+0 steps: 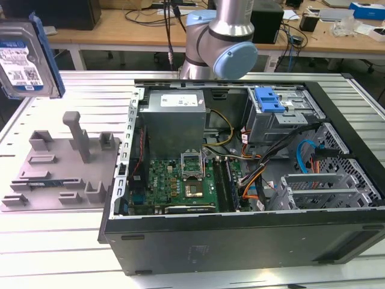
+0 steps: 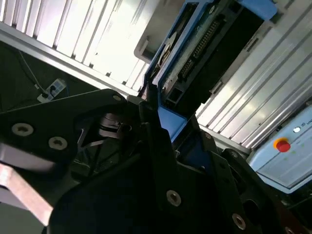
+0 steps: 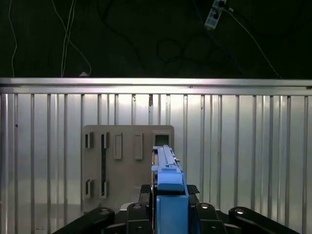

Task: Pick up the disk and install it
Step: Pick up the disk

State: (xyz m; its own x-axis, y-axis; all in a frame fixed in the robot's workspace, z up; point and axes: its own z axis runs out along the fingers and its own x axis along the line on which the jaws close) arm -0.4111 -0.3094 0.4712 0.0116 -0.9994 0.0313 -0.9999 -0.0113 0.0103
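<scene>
Your gripper (image 3: 170,201) is clamped on the blue carrier edge of the disk (image 1: 27,57) | the disk hangs upright in mid-air at the exterior view's upper left, clear above the grey fixture plate (image 1: 60,165) | the open computer case (image 1: 240,235) stands just beside the plate, to the exterior view's right, on the slatted table (image 1: 48,247).

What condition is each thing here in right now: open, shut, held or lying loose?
disk: held up in the air, gripped by its blue frame.
pincer: shut on the disk.
computer case: lying on its side, open.
grey holder: lying flat beside the case, apart from the disk.
</scene>
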